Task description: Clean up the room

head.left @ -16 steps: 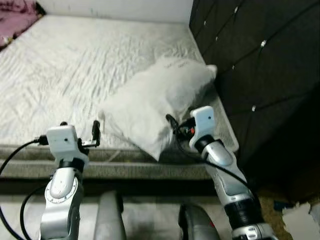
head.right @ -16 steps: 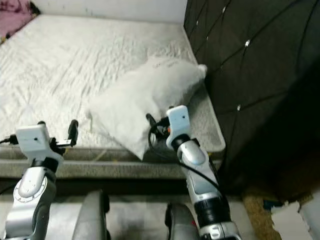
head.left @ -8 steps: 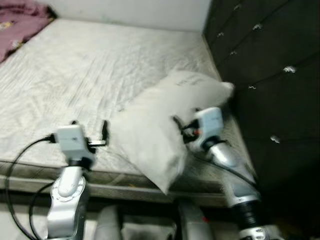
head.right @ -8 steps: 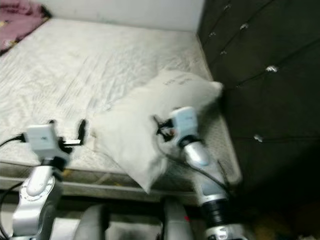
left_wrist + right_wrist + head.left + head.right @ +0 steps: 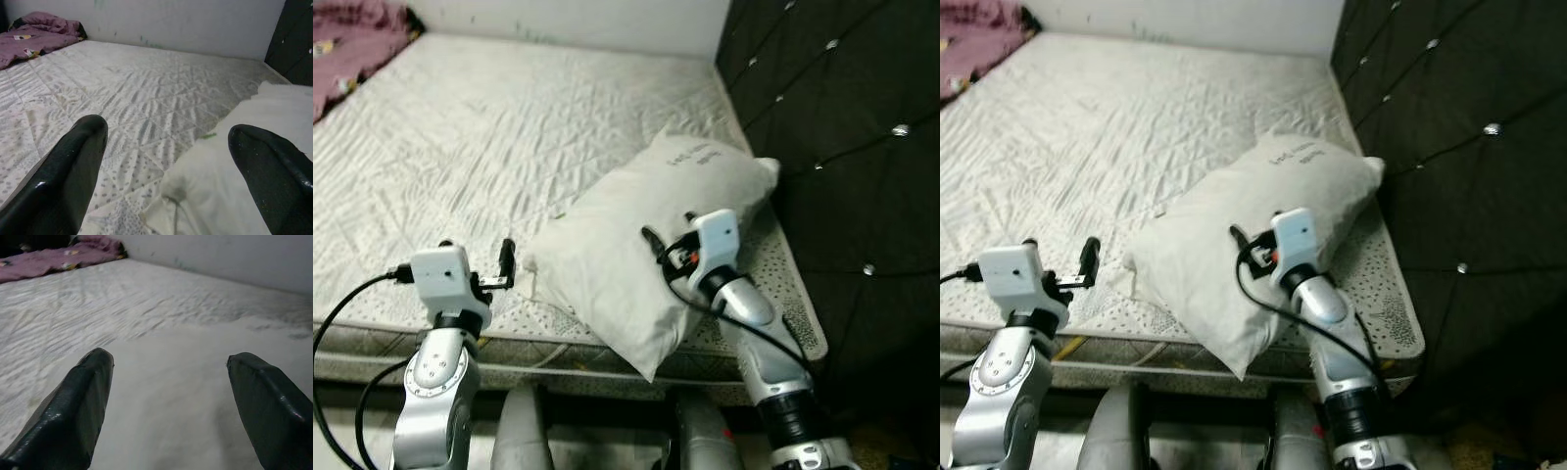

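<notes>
**Pillow on mattress, near corner**

Pillow: white, laid slantwise by the dark headboard. Right gripper: held over the pillow, fingers spread, nothing grasped. Left gripper: spread, empty, held beside the pillow over the mattress. Purple blanket: far corner.

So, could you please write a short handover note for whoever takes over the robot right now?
Left gripper: open, holding nothing, hovering over the near edge of the mattress, just left of the pillow.
Right gripper: open, holding nothing, poised over the pillow's top.
Pillow: lies askew near the mattress's right edge by the dark tufted headboard; its near corner hangs over the mattress edge.
Purple blanket: bunched at the far left corner of the mattress.
Done: nothing visibly tidied yet.
Left: probably grip the pillow and set it straight, then deal with the blanket.
</notes>
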Tool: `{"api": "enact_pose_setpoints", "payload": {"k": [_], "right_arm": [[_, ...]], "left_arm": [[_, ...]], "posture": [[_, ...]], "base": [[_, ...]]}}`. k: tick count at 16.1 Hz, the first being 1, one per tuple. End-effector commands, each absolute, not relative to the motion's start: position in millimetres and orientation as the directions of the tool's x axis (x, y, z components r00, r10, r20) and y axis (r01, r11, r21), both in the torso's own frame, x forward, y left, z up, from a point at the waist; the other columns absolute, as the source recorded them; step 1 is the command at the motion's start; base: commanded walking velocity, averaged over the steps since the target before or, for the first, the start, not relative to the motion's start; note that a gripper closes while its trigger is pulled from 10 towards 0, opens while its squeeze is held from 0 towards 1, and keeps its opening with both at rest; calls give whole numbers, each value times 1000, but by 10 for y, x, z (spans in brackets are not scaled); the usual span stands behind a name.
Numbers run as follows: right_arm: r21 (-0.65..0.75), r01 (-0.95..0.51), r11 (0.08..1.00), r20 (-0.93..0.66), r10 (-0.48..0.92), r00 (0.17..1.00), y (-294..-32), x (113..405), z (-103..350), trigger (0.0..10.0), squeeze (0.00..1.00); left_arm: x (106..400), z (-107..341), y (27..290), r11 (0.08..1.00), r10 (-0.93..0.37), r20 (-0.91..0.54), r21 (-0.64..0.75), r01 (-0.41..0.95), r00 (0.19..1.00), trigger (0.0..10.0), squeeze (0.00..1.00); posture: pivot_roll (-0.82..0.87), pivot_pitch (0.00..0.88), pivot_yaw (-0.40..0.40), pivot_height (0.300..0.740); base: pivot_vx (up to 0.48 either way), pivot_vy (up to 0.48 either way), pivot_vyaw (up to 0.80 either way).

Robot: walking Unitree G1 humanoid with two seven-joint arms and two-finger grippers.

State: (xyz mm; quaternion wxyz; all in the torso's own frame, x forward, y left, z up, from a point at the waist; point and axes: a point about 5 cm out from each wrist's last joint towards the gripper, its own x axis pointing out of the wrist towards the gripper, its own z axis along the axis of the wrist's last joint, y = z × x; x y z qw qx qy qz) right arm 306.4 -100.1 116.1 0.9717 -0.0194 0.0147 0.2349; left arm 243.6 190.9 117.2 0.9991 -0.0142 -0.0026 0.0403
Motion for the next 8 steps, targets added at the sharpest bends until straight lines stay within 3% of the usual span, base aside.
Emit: {"api": "enact_pose_setpoints", "payload": {"k": [1,5,8], "right_arm": [[-34,-480,877,-77,476,876,-997,3080,1139,10000,0],[-77,-551,831,-214,526,823,-1148,3062,1023,10000,0],[-86,-611,787,-278,570,773,-1180,3017,991,10000,0]], "left_arm": [[2411,1152,1915,996,88,-22,-7,-88,996,10000,0],[2111,1063,2009,990,117,-82,87,-110,990,10000,0],[1900,1031,2188,971,212,-109,139,-197,971,10000,0]], "posture": [[-30,22,-58,562],[-5,28,-61,562],[36,33,-70,562]], "base": [[0,0,0],[0,0,0],[0,0,0]]}}
